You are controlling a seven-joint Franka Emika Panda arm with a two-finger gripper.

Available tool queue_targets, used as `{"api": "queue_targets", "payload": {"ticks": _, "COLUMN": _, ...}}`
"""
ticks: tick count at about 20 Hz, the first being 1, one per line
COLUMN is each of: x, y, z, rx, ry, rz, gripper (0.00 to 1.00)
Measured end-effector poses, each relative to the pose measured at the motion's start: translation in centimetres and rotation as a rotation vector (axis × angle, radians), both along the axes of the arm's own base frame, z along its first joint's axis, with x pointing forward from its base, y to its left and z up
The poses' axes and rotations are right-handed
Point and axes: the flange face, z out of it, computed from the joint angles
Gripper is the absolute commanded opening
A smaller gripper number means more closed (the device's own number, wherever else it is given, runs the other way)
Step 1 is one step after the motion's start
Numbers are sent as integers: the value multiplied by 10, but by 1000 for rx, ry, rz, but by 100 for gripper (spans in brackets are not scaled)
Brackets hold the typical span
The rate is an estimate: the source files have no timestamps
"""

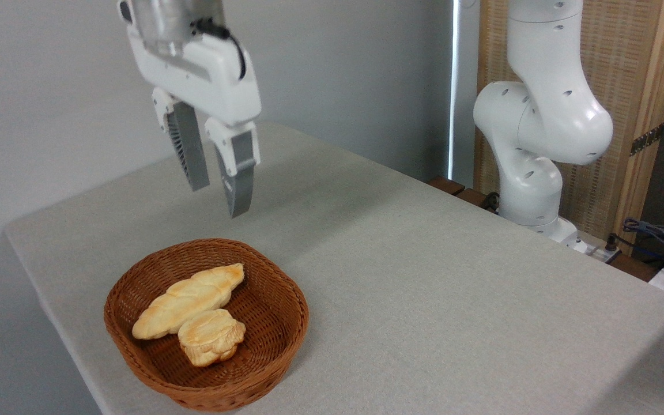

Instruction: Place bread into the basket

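Note:
The long braided bread [191, 299] lies inside the reddish-brown wicker basket [274, 340], slanting from lower left to upper right. A small lumpy golden bun [212, 337] rests beside it, touching its front side. My gripper [218, 200] hangs open in the air well above the basket's far rim, its grey fingers [240, 178] holding nothing.
The basket sits near the front left edge of the grey cloth-covered table [424, 276]. The arm's white base [534, 144] stands at the table's far right, with cables [655, 236] beside it. A wall lies behind the table.

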Motion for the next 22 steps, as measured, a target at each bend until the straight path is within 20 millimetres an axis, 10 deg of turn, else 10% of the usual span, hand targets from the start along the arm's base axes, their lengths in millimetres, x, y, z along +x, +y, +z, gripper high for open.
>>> {"api": "queue_targets", "payload": {"ticks": 22, "x": -32, "y": 12, "z": -8, "rx": 46, "ry": 35, "rz": 1, "gripper": 100}}
